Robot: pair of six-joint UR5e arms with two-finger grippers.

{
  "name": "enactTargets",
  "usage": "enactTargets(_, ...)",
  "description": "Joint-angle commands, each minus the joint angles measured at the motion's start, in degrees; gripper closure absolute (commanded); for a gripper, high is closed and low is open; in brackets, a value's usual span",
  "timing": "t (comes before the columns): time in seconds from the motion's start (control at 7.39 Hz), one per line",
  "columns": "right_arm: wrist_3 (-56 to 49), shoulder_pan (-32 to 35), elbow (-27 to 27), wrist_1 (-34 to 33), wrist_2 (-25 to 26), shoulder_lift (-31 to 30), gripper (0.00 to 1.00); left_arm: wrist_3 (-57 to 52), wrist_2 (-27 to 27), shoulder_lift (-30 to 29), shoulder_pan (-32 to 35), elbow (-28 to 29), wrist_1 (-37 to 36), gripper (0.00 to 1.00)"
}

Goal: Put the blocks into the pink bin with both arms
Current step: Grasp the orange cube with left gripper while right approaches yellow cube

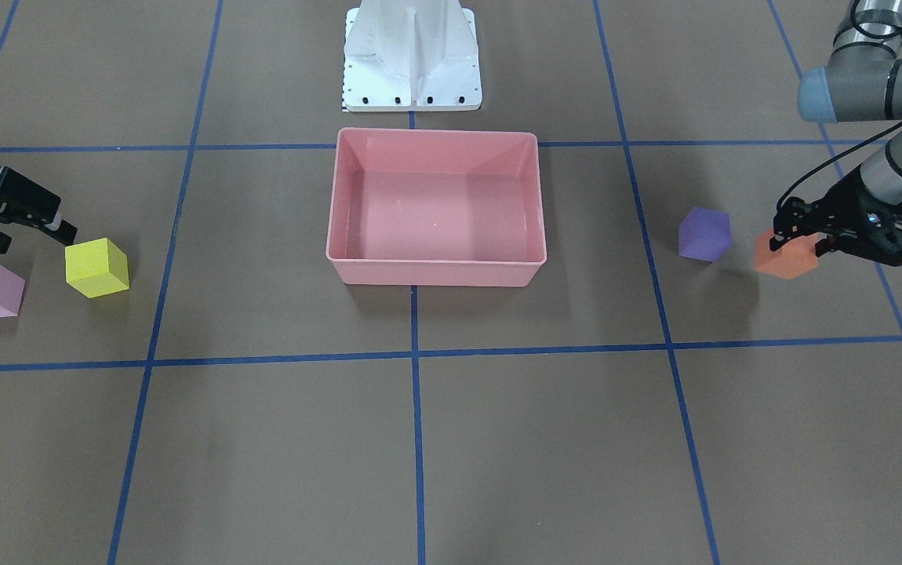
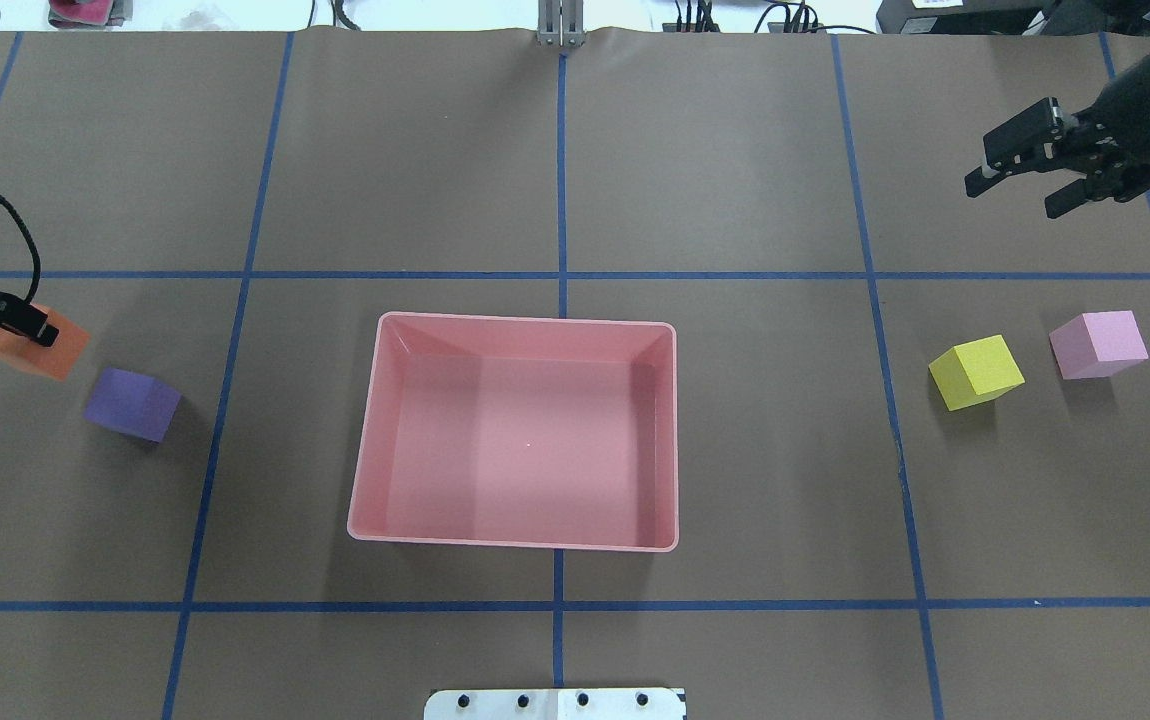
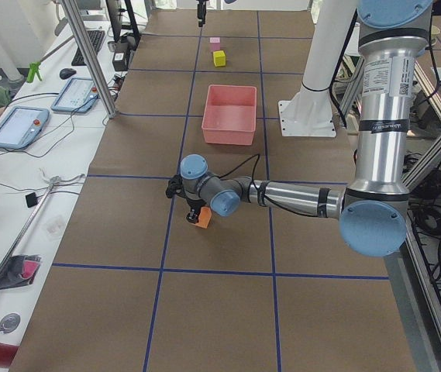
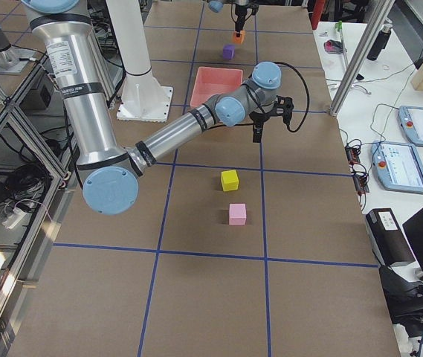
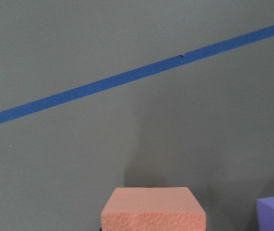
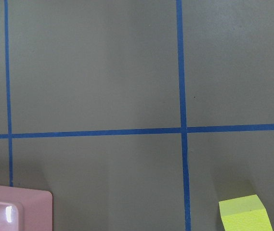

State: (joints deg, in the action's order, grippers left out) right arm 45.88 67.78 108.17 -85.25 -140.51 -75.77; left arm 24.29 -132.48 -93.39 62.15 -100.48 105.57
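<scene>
Front-facing view: left hand (image 1: 794,239) clamps the orange block (image 1: 787,260), just beside the purple block (image 1: 704,234). The pink bin (image 1: 435,272) sits at the worktop (image 1: 263,439) centre.

Overhead view: right hand (image 2: 1015,196) is spread apart, near the yellow block (image 2: 975,372) and light-pink block (image 2: 1098,344), touching neither.

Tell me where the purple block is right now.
In the overhead view, the purple block lies on the robot's left side, between the orange block and the pink bin, nearer the orange block, touching neither.

Opposite steep views over the pink bin (image 1: 435,273), two distant end views, two close downward wrist views.
</scene>
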Motion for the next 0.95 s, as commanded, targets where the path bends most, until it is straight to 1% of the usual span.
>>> enactTargets(0.0,-0.6,-2.6,-0.6,0.0,6.3,-0.5,0.0,2.3,-0.8,-12.9,0.9,-14.6,-32.1,1.0)
enactTargets(0.14,-0.6,-5.6,-0.6,0.1,8.4,-1.5,0.0,10.3,-0.9,-18.5,0.7,-17.1,-37.3,1.0)
enactTargets(0.27,-0.7,-9.6,-0.5,0.4,12.3,-2.8,0.0,19.6,-1.5,-23.4,0.0,-17.6,-37.9,1.0)
enactTargets(0.41,-0.9,-11.9,-0.6,0.4,13.8,-3.4,0.0,27.7,-2.4,-26.5,-2.4,-18.6,-37.9,1.0)
enactTargets(0.54,-3.7,-12.7,-0.5,0.4,14.6,-5.2,0.0,35.3,-2.2,-29.6,-5.9,-19.7,-37.8,1.0)
enactTargets(0.68,-9.3,-12.8,-0.3,0.6,14.6,-7.8,0.0,40.8,-2.0,-33.1,-8.4,-19.8,-37.9,1.0)
enactTargets(0.81,-12.5,-12.8,-0.9,0.6,14.6,-8.8,0.0,46.1,-0.6,-35.3,-12.1,-19.9,-37.8,1.0)
